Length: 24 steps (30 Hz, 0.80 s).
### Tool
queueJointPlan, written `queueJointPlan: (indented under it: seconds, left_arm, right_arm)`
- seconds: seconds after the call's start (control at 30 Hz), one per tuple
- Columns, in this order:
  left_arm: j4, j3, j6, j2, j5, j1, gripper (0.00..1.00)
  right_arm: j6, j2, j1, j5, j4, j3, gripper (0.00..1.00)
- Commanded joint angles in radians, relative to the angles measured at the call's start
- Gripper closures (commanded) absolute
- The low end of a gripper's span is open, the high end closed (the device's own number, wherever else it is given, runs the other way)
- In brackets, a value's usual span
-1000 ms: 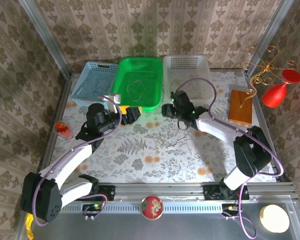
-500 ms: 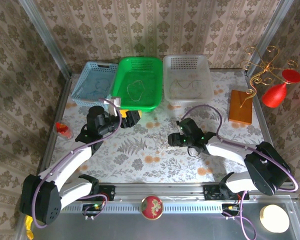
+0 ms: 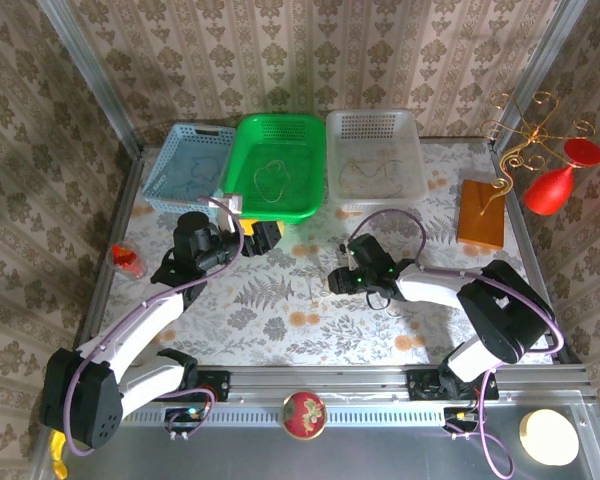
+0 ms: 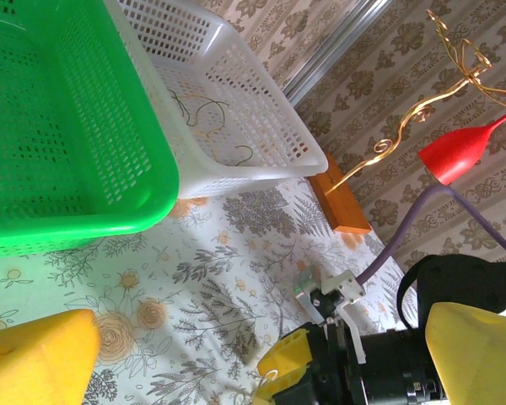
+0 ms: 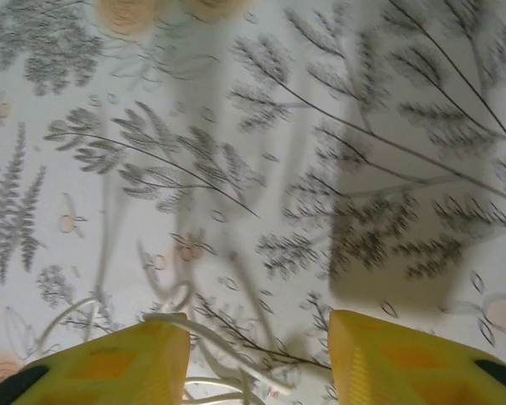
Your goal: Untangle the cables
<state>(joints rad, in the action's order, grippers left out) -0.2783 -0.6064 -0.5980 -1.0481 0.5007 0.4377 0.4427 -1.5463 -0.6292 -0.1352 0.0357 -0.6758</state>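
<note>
The right gripper (image 5: 257,337) has dropped from the white basket (image 3: 372,114) to the tablecloth (image 3: 280,320), fingers parted astride a whitish cable (image 5: 202,332); the left gripper (image 3: 267,234) gapes.

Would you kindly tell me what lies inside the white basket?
At least two thin cables lie in loose curves on the white basket's floor. The near wall covers the floor's front edge, so anything there is unseen.

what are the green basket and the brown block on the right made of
Green basket: looks like glossy moulded plastic, its walls a grid of small holes. Brown block: probably varnished wood, from its smooth orange-brown sheen; grain too small to tell.
</note>
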Motion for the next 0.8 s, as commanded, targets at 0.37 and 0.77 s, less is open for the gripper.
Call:
queueJointPlan:
  seconds: [0.37, 0.77]
  left_arm:
    - [-0.030, 0.015, 0.004, -0.019, 0.011, 0.011, 0.00]
    - [-0.108, 0.062, 0.026, -0.086, 0.047, 0.054, 0.00]
  right_arm:
    - [-0.044, 0.164, 0.002, -0.054, -0.106, -0.158, 1.00]
    - [0.060, 0.297, 0.027, -0.138, 0.004, -0.171, 1.00]
